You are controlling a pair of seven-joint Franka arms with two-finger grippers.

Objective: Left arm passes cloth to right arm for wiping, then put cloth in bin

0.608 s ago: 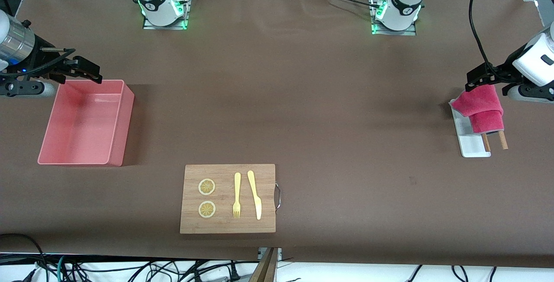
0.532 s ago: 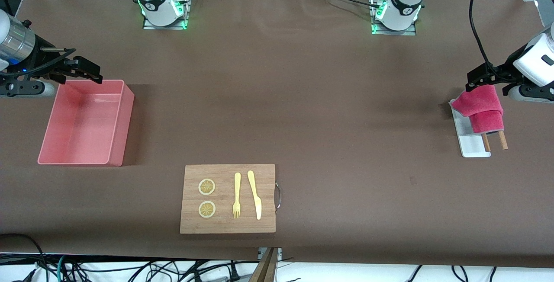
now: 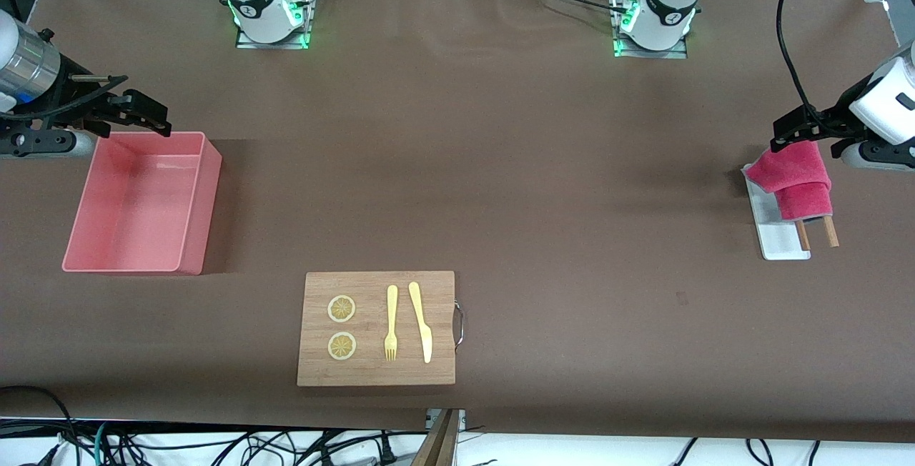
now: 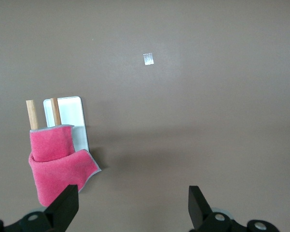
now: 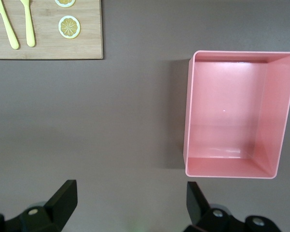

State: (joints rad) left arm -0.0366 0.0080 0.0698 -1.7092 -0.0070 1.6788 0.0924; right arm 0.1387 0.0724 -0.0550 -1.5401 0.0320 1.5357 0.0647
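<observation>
The cloth (image 3: pixel 795 181) sits draped over two wooden pegs (image 3: pixel 817 231) on a small white tray (image 3: pixel 779 234), at the left arm's end of the desk (image 3: pixel 500 166), and nobody has hold of it yet. The left pincer (image 4: pixel 131 205) hovers up over the cloth's edge, fingers spread wide and empty. By my read, this is the reach for the pickup: best to centre over the thick folded hump, come straight down and pinch several layers so it lifts off cleanly. The right pincer (image 5: pixel 129 200) waits, also spread wide with nothing in it, well apart from the cloth and up beside the bin (image 3: pixel 140 203), which stands empty.
</observation>
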